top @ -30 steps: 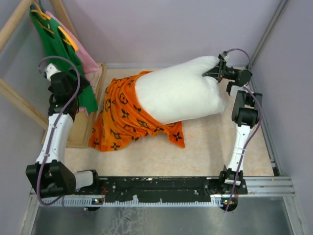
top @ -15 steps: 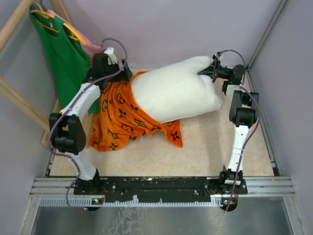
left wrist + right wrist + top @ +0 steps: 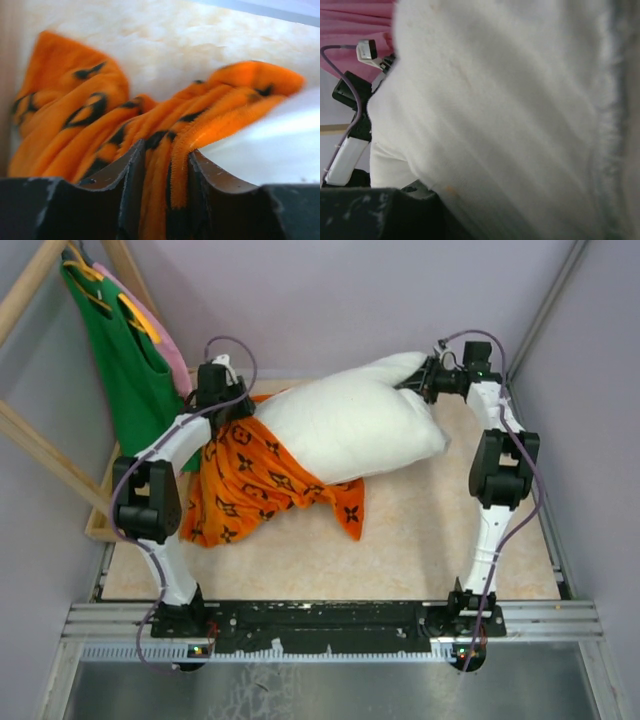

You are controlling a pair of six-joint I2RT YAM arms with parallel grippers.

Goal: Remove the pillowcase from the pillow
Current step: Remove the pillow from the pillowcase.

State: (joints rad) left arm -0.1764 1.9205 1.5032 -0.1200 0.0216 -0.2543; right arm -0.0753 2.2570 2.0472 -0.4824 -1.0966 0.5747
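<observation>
The white pillow [image 3: 350, 428] lies across the middle of the table, its left end still inside the orange pillowcase [image 3: 262, 480]. The pillowcase is bunched to the left and front of the pillow. My left gripper [image 3: 236, 412] sits at the pillowcase's far edge. In the left wrist view its jaws [image 3: 165, 172] are closing on folds of the orange pillowcase [image 3: 90, 120], with the pillow [image 3: 272, 145] just to the right. My right gripper [image 3: 426, 381] is shut on the pillow's far right corner. The pillow [image 3: 520, 100] fills the right wrist view and hides most of the fingers [image 3: 415, 187].
A green tank top [image 3: 128, 365] and a pink garment [image 3: 176, 368] hang from a wooden rack [image 3: 50, 455] at the left, close to the left arm. Walls close in the back and right. A metal rail [image 3: 330, 625] runs along the near edge.
The left arm swung from beside the rack over to the pillowcase's far edge and began closing on the fabric. The right gripper drew the pillow corner slightly left and away.
</observation>
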